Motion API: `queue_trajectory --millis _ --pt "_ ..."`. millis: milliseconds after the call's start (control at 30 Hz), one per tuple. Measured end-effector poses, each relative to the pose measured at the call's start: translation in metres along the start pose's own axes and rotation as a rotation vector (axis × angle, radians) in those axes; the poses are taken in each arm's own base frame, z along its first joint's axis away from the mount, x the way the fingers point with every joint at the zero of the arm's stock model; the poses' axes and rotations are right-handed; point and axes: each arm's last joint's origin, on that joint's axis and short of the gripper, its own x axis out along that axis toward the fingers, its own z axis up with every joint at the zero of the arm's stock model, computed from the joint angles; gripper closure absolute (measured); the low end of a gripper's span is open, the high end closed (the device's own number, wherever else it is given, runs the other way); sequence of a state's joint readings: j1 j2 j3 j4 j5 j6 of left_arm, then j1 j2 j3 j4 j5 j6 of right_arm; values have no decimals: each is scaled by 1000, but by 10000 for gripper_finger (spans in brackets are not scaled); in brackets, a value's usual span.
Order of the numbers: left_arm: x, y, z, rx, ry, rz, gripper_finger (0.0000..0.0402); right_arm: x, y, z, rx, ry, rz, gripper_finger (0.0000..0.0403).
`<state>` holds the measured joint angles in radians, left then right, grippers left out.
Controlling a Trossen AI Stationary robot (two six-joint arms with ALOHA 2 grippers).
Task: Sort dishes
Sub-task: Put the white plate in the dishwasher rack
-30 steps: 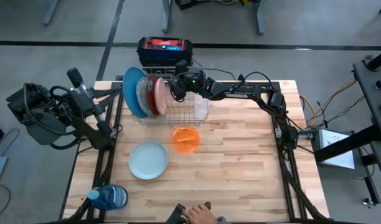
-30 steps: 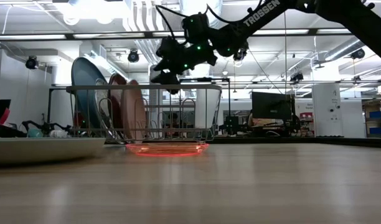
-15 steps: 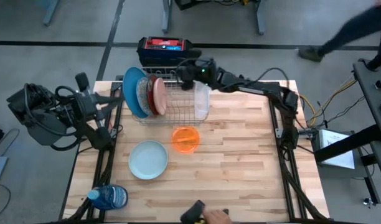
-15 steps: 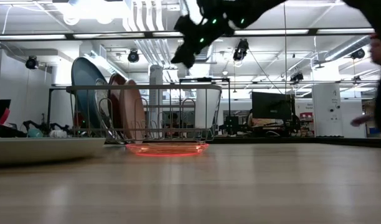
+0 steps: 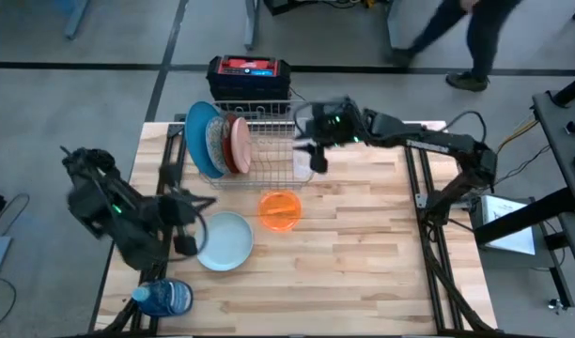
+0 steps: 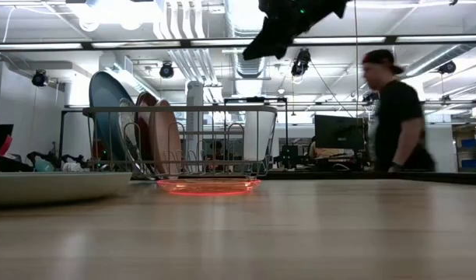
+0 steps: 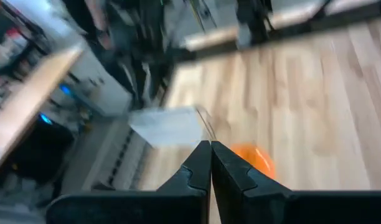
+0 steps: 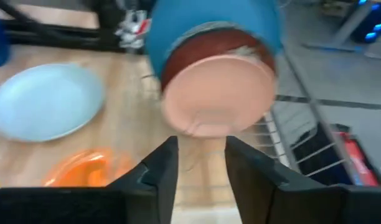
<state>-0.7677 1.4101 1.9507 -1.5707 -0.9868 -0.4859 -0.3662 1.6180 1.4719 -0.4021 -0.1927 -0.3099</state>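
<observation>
A wire dish rack (image 5: 259,155) stands at the table's far side. Upright in its slots are the large blue plate (image 5: 200,134), the patterned plate (image 5: 215,143) and the pink dish (image 5: 240,143). The orange bowl (image 5: 281,208) and the pale blue plate (image 5: 224,240) lie flat on the table nearer me. My right gripper (image 8: 200,146) is open and hovers high above the rack's right end, facing the pink dish (image 8: 218,93). My left gripper (image 7: 210,146) is shut and raised near the pale blue plate's left side, pointing toward the orange bowl (image 7: 254,159).
A clear plastic container (image 5: 303,160) sits at the rack's right end. A blue water bottle (image 5: 165,297) lies at the near left corner. A red and black box (image 5: 249,73) stands beyond the far edge. A person (image 6: 393,117) walks behind the table.
My right gripper has risen from the dishes in the rack and moved toward the table's right, over the rack's right end. My left arm has swung from the left edge toward the near side, beside the pale blue plate. A person has walked past beyond the table.
</observation>
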Motion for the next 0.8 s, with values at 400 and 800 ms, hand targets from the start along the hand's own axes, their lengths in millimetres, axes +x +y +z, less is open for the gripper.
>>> queue_trajectory --millis 400,800 --pt "73 -81 -69 94 274 -105 401 7 94 -53 108 46 192 362" --pt "131 -113 -115 -65 316 -171 401 21 155 -79 -92 50 342 389"
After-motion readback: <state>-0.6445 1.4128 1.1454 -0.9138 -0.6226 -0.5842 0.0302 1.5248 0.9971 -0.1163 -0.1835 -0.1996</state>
